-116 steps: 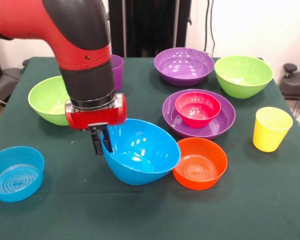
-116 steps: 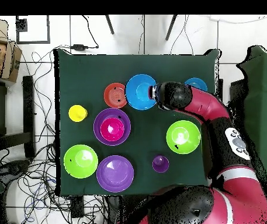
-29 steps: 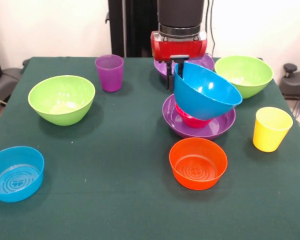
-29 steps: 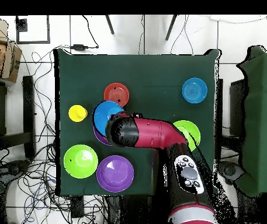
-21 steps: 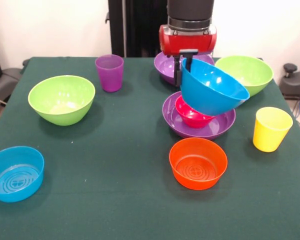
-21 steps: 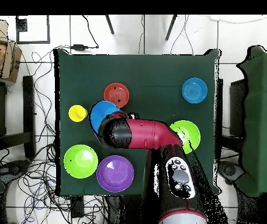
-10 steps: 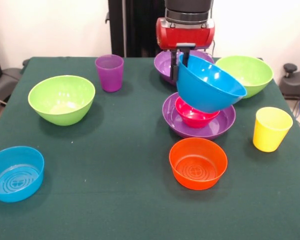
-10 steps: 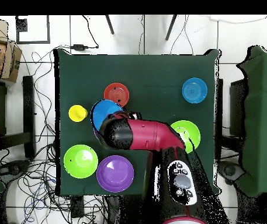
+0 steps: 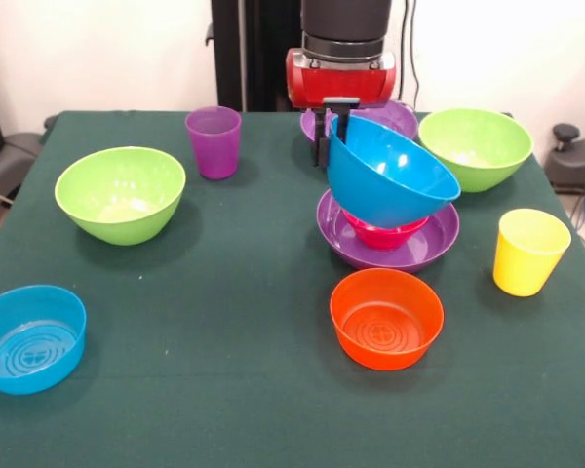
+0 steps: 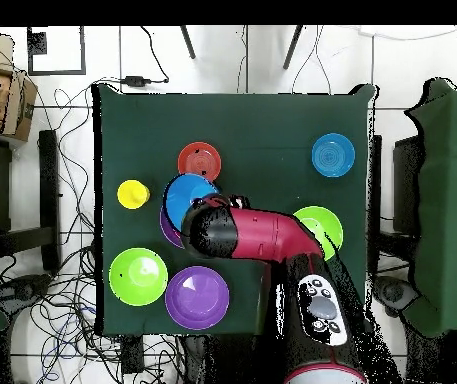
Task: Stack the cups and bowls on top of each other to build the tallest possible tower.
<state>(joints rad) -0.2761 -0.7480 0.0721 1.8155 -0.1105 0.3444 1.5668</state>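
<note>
Inside wide purple bowl point(image 9: 437, 239): red-pink bowl point(image 9: 382, 235)

Green-cloth table point(image 9: 224, 390) mid-room; plain white wall point(image 9: 97, 54) behind it w/ black upright column point(image 9: 258, 54) at centre. From above: white tile floor point(image 10: 252, 60) round table point(image 10: 272, 115), loose cables point(image 10: 72, 300) on one side, cardboard box point(image 10: 7, 100) off a corner.
</note>
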